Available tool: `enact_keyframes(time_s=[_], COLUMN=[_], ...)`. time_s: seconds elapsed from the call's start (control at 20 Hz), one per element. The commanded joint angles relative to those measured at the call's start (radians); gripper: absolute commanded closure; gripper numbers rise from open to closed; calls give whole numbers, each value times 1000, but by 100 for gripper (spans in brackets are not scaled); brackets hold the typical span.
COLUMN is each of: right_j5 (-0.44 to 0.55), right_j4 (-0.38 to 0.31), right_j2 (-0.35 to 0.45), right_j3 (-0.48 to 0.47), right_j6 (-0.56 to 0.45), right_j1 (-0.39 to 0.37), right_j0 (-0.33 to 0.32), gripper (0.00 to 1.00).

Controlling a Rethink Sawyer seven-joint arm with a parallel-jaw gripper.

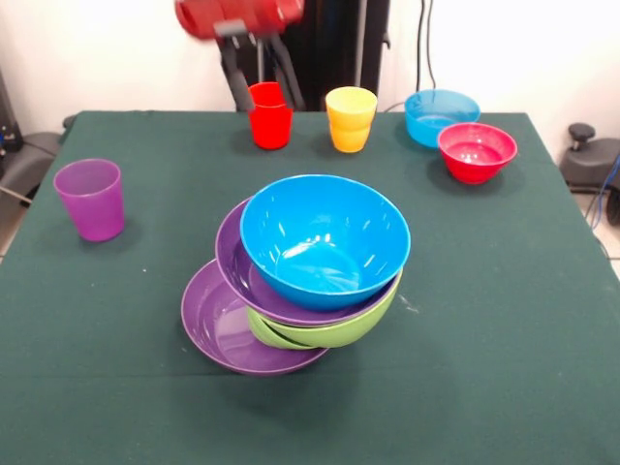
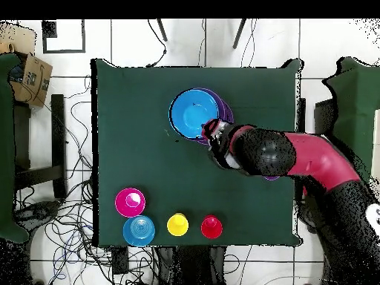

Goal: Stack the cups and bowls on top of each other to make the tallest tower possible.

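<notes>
The tower stands mid-table, a lopsided heap with a blue bowl (image 1: 325, 240) (image 2: 193, 113) on top. Under it lie a purple bowl (image 1: 235, 260), a lime green bowl (image 1: 334, 331) and another purple bowl (image 1: 215, 327). A red cup (image 1: 270, 124) (image 2: 211, 226) and a yellow-orange cup (image 1: 351, 118) (image 2: 177, 224) stand along the far edge. A purple cup (image 1: 90, 199) stands alone at the left. My gripper (image 1: 266, 95) (image 2: 214, 139) hangs high above the table beside the tower, open and holding nothing. In the front view it lines up with the red cup.
A light blue bowl (image 1: 441, 114) (image 2: 139, 230) and a small red bowl (image 1: 477, 151) (image 2: 130, 202) sit together at the far right corner in the front view. In the overhead view, my red arm (image 2: 304, 157) covers the purple cup's side of the table.
</notes>
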Motion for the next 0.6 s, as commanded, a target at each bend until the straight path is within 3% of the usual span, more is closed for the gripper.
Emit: enact_keyframes(time_s=[0.05,0.35,0.6], right_j5=[292,249,188], right_j4=[125,85,64], right_j2=[52,14,11], right_j3=[5,-18,19], right_j6=[-108,-97,-115], right_j1=[-184,-151,-129], right_j0=[9,49,33], gripper=[0,0,0])
